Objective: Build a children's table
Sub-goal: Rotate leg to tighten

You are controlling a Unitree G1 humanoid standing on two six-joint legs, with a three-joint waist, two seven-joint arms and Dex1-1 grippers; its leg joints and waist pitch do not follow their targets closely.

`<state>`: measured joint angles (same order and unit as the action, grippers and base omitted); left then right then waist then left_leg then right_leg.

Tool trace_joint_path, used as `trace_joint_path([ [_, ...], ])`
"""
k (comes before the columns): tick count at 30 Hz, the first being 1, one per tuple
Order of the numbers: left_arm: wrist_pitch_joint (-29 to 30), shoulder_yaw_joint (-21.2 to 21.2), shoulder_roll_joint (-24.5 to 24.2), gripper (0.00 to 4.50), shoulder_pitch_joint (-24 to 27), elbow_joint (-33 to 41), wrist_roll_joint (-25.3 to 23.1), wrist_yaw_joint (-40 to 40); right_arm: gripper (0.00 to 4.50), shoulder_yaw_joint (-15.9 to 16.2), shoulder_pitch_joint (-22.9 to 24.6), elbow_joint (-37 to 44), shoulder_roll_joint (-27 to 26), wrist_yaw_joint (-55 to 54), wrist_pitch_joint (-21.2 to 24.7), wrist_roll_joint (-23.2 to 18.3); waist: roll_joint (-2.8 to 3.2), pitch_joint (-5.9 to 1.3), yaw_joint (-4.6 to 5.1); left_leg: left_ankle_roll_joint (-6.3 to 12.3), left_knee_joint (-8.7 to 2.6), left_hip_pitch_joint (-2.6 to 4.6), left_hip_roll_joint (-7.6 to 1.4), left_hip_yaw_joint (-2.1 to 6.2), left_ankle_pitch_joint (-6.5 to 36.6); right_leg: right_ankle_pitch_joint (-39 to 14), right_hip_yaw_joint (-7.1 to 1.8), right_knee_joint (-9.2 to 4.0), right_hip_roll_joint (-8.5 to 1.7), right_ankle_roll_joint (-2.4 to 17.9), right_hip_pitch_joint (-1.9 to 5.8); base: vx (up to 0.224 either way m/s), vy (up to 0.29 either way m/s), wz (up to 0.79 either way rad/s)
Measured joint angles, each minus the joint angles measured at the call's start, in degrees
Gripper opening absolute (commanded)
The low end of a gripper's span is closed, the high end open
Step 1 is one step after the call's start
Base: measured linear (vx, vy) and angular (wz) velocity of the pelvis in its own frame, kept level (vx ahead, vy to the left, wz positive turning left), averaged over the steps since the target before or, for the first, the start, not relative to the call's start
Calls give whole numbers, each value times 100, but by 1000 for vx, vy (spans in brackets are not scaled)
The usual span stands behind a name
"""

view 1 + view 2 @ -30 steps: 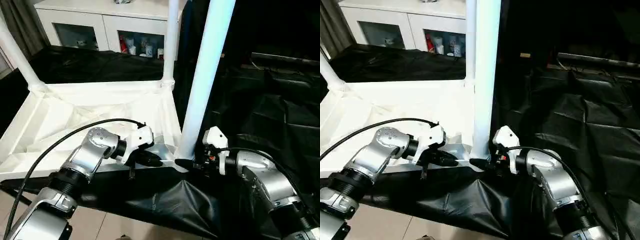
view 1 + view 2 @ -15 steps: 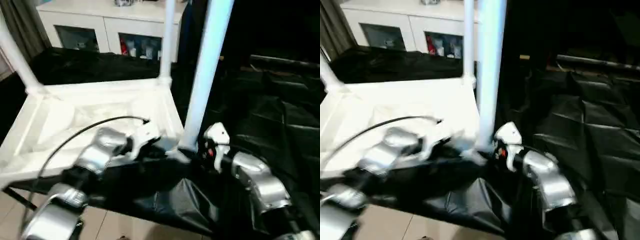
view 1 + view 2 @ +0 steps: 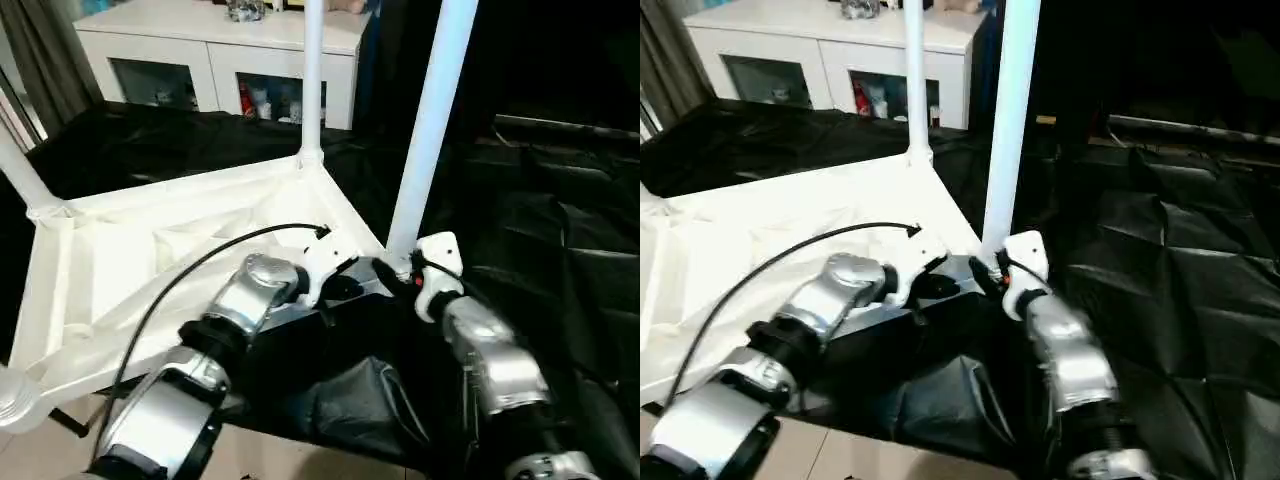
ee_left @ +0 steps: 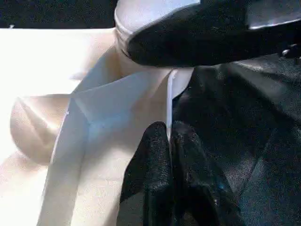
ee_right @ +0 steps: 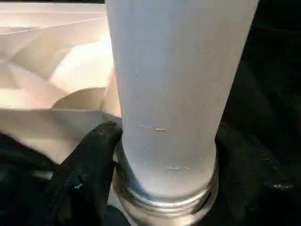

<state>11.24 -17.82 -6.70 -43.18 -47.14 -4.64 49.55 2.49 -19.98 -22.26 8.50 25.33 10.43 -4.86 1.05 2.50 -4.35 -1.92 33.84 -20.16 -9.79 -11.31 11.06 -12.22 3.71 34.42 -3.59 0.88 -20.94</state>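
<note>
The children's table top (image 3: 150, 250) lies upside down on the black cloth, ribbed side up. White legs stand in its far left (image 3: 20, 180) and far right (image 3: 311, 80) sockets. A third leg (image 3: 425, 150) stands in the near right corner. My right gripper (image 3: 397, 268) is shut on this leg just above its socket, one finger (image 5: 89, 165) on each side. My left gripper (image 3: 345, 288) is beside that corner, and its fingers (image 4: 155, 160) are shut on the thin upright rim (image 4: 169, 94) of the top.
A white cabinet with glass doors (image 3: 220, 60) stands behind. The black-draped table (image 3: 560, 260) stretches to the right. The top's near left corner socket (image 3: 12, 398) overhangs the floor (image 3: 60, 450). A black cable (image 3: 200, 262) arcs over my left forearm.
The view has shifted. Both arms have reached forward, and the near right corner with its leg has swung away from me, turning the table top. Both grips look unchanged.
</note>
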Motion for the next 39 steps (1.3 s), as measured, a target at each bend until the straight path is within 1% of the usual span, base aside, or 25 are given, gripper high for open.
trace_joint_path([
  [3, -59, -17, -160, 0, 84, 169, 24, 179, 384, 164, 5, 136, 465, 714, 1, -32, -3, 2, -7, 1, -18, -13, 0, 0, 2, 22, 2, 1, 2, 29, -13, 0, 0, 0],
  [4, -71, -12, -242, 0, 125, 240, 41, 260, 384, 222, 7, 212, 584, 949, 0, -68, -2, 2, -2, 1, -28, -14, -3, 0, 2, 21, 4, 1, 4, 28, -18, 0, 0, 0],
  [7, -147, 4, -563, 0, 322, 559, 118, 661, 384, 345, 50, 453, 899, 1707, -7, -284, -4, 3, 63, 1, -51, -22, -19, 1, 1, 13, 12, 4, 20, 27, -40, 0, 0, 0],
  [9, -231, 5, -839, 0, 530, 840, 232, 1105, 384, 466, 114, 607, 1089, 2220, -1, -434, -3, 2, 94, 5, -64, -32, -20, 2, -2, 7, 13, 8, 23, 33, -58, 0, 0, 0],
  [11, -241, -11, -1122, 0, 729, 1150, 365, 1580, 384, 550, 144, 673, 1205, 2640, 25, -497, -3, 3, 112, 8, -66, -44, -22, 1, -3, 2, 14, 9, 27, 39, -72, 0, 0, 0],
  [12, -238, -42, -1218, 0, 812, 1294, 428, 1847, 384, 609, 157, 688, 1226, 2810, 35, -552, -3, 3, 93, 22, -64, -63, -22, 1, -12, 2, 15, 10, 27, 39, -88, 0, 0, 0],
  [14, -201, -107, -1339, 0, 894, 1501, 470, 2087, 384, 708, 157, 690, 1211, 2967, 59, -598, -4, 3, 60, 27, -50, -88, -22, 1, -15, 2, 16, 11, 24, 40, -103, 0, 0, 0],
  [15, -169, -144, -1368, 0, 922, 1608, 492, 2191, 384, 759, 157, 698, 1191, 3038, 68, -612, -3, 4, 11, 28, -39, -96, -22, 0, -14, 2, 16, 10, 20, 40, -104, 0, 0, 0],
  [17, -115, -210, -1412, 0, 994, 1785, 502, 2298, 384, 857, 156, 746, 1223, 3200, 81, -641, -9, 7, -49, 36, -24, -101, -20, -8, -3, 2, 11, 9, 15, 40, -103, 0, 0, 0],
  [19, -73, -233, -1471, 0, 1064, 1936, 505, 2357, 384, 923, 156, 809, 1295, 3363, 96, -666, -21, 15, -70, 33, -17, -101, -19, -10, 1, 4, 9, 10, 12, 42, -102, 0, 0, 0],
  [20, -56, -232, -1494, 0, 1086, 1966, 507, 2379, 368, 928, 156, 819, 1314, 3421, 111, -669, -25, 17, -68, 17, -17, -99, -19, -10, 10, 5, 8, 11, 12, 42, -101, 0, 0, 0],
  [21, -36, -232, -1515, 0, 1100, 1997, 507, 2392, 368, 929, 156, 819, 1326, 3469, 130, -669, -33, 22, -66, 16, -17, -96, -19, -11, 10, 5, 8, 15, 12, 42, -100, 0, 0, 0],
  [23, -8, -230, -1547, 0, 1103, 2042, 508, 2402, 347, 930, 156, 816, 1332, 3510, 134, -669, -55, 36, -64, 11, -16, -89, -20, -10, 8, 5, 7, 31, 12, 41, -102, 0, 0, 0],
  [24, 4, -230, -1552, 0, 1106, 2051, 508, 2407, 347, 929, 156, 816, 1342, 3510, 133, -669, -58, 38, -64, 8, -16, -87, -20, -10, 6, 4, 8, 34, 12, 41, -102, 0, 0, 0],
  [25, 8, -230, -1554, 0, 1108, 2056, 508, 2408, 331, 927, 156, 814, 1351, 3509, 133, -669, -59, 38, -64, 6, -17, -86, -20, -10, 5, 4, 7, 37, 13, 40, -102, 0, 0, 0],
  [31, 50, -230, -1580, 0, 1124, 2105, 513, 2458, 279, 925, 149, 807, 1356, 3511, 133, -669, -62, 40, -64, 6, -16, -87, -20, -10, 5, 4, 8, 39, 13, 40, -103, 0, 0, 0],
  [32, 64, -230, -1580, 0, 1124, 2105, 514, 2457, 279, 926, 149, 807, 1355, 3511, 133, -669, -62, 40, -64, 6, -16, -87, -20, -10, 5, 4, 7, 39, 13, 40, -103, 0, 0, 0],
  [33, 82, -230, -1581, 0, 1124, 2105, 515, 2456, 267, 926, 149, 807, 1355, 3512, 133, -669, -62, 40, -64, 6, -15, -86, -20, -10, 5, 4, 8, 41, 13, 40, -103, 0, 0, 0],
  [37, 107, -227, -1558, 0, 1128, 2095, 520, 2398, 264, 907, 178, 808, 1333, 3460, 118, -665, -63, 40, -65, 6, -13, -85, -20, -10, 5, 4, 7, 44, 12, 40, -103, 0, 0, 0],
  [39, 129, -192, -1441, 0, 1116, 2019, 517, 2261, 264, 822, 263, 793, 1182, 3232, 44, -658, -65, 39, -73, 6, -7, -82, -20, -9, 4, 4, 6, 50, 12, 40, -100, 0, 0, 0],
])
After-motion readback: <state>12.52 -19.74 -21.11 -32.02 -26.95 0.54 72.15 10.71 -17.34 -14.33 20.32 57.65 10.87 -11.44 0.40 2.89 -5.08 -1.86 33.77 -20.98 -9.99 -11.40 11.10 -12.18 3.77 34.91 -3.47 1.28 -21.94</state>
